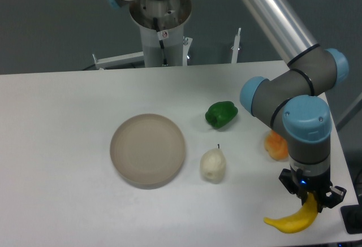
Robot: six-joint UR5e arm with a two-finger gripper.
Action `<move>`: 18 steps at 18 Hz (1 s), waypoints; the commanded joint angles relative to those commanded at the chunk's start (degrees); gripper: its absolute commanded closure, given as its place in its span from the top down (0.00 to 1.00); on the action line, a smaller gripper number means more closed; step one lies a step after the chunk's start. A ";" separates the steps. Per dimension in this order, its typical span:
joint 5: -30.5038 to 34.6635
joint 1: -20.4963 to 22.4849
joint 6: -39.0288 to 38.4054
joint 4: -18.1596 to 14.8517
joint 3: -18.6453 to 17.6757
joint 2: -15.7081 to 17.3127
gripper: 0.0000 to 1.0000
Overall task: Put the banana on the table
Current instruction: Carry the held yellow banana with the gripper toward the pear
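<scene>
The bright yellow banana (293,221) is at the front right corner of the white table (68,202), curving up to the right. Its upper right end sits between the fingers of my gripper (310,200), which points down at a slant and is shut on it. Whether the banana's lower end touches the tabletop is hard to tell.
A round beige plate (148,150) sits mid-table. A pale pear (213,165) stands to its right, a green pepper (221,114) behind that, and an orange fruit (275,145) partly hidden behind my arm. The table's right edge runs close to the gripper.
</scene>
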 joint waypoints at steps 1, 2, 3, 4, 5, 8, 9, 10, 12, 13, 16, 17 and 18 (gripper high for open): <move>0.09 0.00 -0.09 0.00 -0.09 -0.09 0.36; 0.00 0.00 -0.09 0.00 -0.17 0.00 0.36; 0.00 0.00 -0.09 0.00 -0.26 0.00 0.36; 0.09 0.00 -0.17 0.00 -0.35 0.09 0.36; 0.09 0.00 -0.26 0.00 -0.52 0.17 0.36; 0.26 -0.26 -0.44 0.00 -0.96 0.88 0.36; 0.35 -0.44 -0.79 0.00 -1.05 1.14 0.36; 0.35 -0.61 -1.14 -0.17 -1.40 1.32 0.36; 0.35 -0.79 -4.81 -0.18 -2.28 1.93 0.36; 0.26 -0.97 -6.31 -0.18 -2.63 2.28 0.36; 0.35 -2.90 -12.71 -0.18 -3.60 2.90 0.36; 0.35 -3.34 -15.88 -0.18 -3.69 2.90 0.36; 0.26 -3.86 -18.43 -0.18 -3.86 2.90 0.36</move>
